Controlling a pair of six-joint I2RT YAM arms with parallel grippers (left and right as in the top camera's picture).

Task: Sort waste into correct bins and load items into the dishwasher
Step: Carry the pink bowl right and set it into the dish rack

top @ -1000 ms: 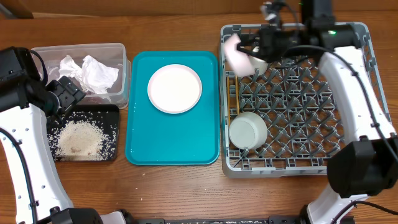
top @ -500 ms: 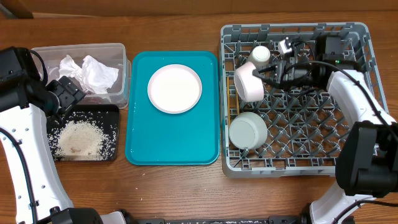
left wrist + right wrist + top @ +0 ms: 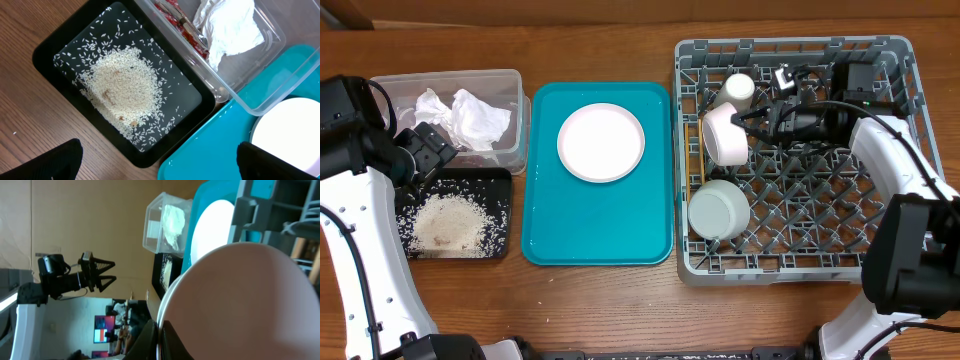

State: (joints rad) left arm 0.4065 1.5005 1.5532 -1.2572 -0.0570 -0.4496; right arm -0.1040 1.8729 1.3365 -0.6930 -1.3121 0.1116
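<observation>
Lying in black tray (image 3: 502, 178): loose rice (image 3: 447, 222).

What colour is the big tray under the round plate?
The tray is teal, clearest in the overhead view.

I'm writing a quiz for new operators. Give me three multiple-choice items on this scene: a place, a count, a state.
1. Where is the rice? A clear tub B black tray C teal tray
2. How many dishes are inside the dish rack? A one B two C three
3. The left hand is: A open B shut on a napkin C shut on the plate
Answers: 1 B, the grains lie heaped in the black tray. 2 C, the small white cup, white bowl and grey-green bowl are all within its walls. 3 A, its fingers stand wide apart with nothing between.
</observation>
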